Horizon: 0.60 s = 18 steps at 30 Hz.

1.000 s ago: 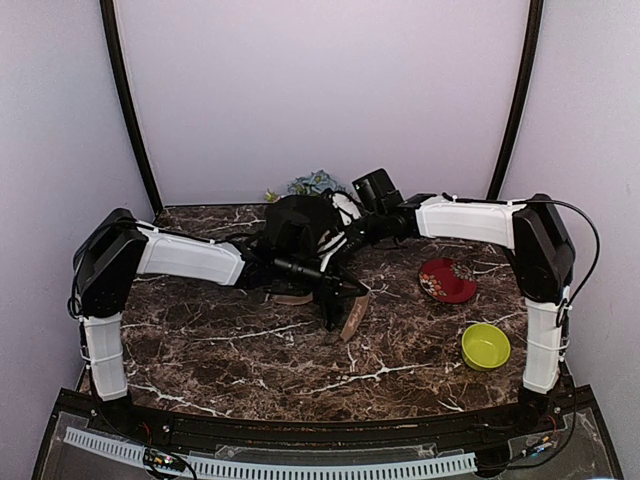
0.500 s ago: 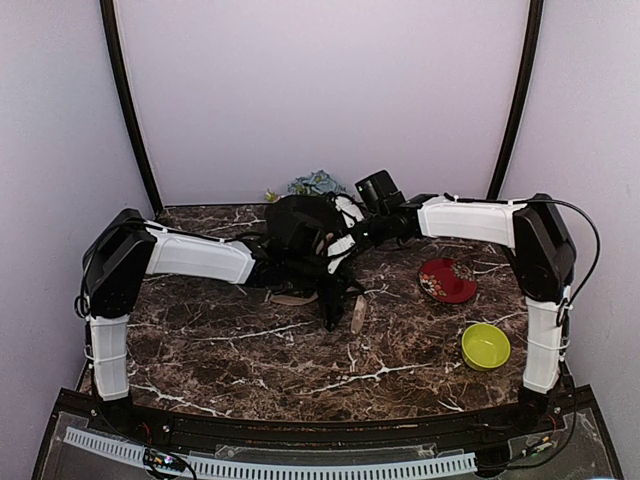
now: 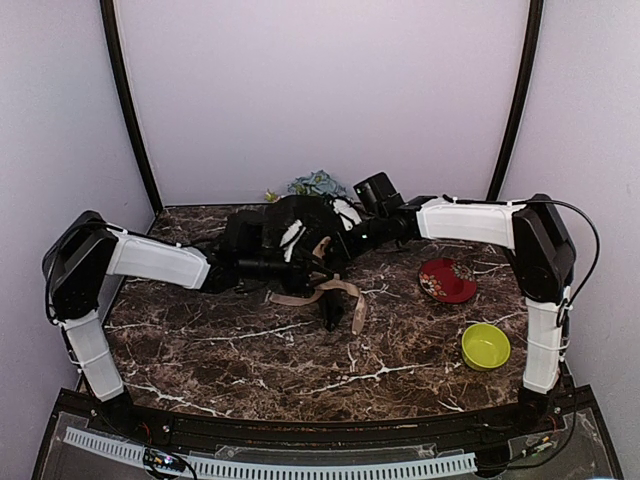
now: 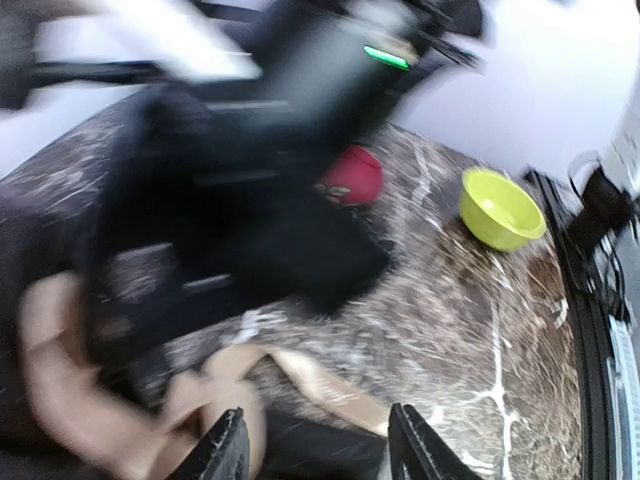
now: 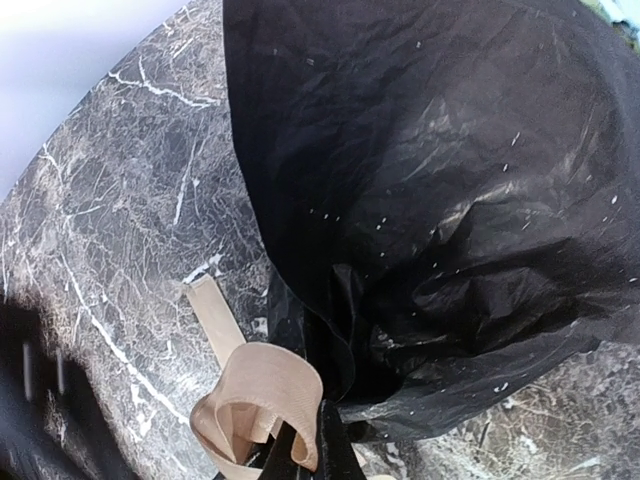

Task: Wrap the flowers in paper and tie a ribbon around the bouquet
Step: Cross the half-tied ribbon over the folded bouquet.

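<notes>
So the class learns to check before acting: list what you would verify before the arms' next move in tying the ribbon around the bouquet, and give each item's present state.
1. Left gripper open and empty: ok.
2. Right gripper shut at the ribbon loop: ok. Whether it actually pinches the ribbon: cannot tell.
3. Paper gathered at the narrow end: ok.
4. Flowers showing at the far, wide end: ok.
5. Bow finished: not yet. The ribbon tails lie loose on the table.
6. Red plate and green bowl apart from the bouquet: ok.
</notes>
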Motion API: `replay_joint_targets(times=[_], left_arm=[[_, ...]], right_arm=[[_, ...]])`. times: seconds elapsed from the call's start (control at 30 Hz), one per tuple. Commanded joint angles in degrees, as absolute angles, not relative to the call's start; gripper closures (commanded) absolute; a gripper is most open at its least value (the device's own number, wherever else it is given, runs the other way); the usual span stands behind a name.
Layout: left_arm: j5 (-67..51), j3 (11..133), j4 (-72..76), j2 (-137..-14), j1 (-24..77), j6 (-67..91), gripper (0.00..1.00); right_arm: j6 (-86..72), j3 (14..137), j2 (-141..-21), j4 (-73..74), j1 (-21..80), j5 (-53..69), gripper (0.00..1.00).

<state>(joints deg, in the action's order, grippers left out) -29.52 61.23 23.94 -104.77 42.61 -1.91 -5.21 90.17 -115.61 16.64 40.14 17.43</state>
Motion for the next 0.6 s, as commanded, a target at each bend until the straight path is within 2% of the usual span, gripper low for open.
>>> replay_joint_targets(times=[0.0,0.1,0.2,0.27,0.43,0.57], left_arm=[[-30.4,51.7,41.1,-100.8,37.1,8.1,0.51],[-25.5,47.0,46.2,-101.0,36.9,4.6,0.47],[-25.0,48.1,46.5,-104.1,36.9,2.7,0.37],[-26.3,49.9,46.6,-107.0,36.9,2.3,0.35],[-28.6,54.2,46.8,-112.4,36.9,1.8,0.32],[-26.3,55.2,46.5,-114.0,36.9,1.1,0.36]], right_arm=[[-6.9,88.9,-113.2,14.5,40.5,19.3,1.00],[-7.3,88.5,-112.9,13.9,40.6,19.8,1.00],[-7.4,88.5,-112.9,13.7,40.7,20.2,1.00],[-7.4,88.7,-112.9,13.7,40.8,20.3,1.00],[-7.8,88.6,-112.6,13.5,41.0,20.6,1.00],[-7.9,87.9,-111.7,13.1,41.4,20.6,1.00]])
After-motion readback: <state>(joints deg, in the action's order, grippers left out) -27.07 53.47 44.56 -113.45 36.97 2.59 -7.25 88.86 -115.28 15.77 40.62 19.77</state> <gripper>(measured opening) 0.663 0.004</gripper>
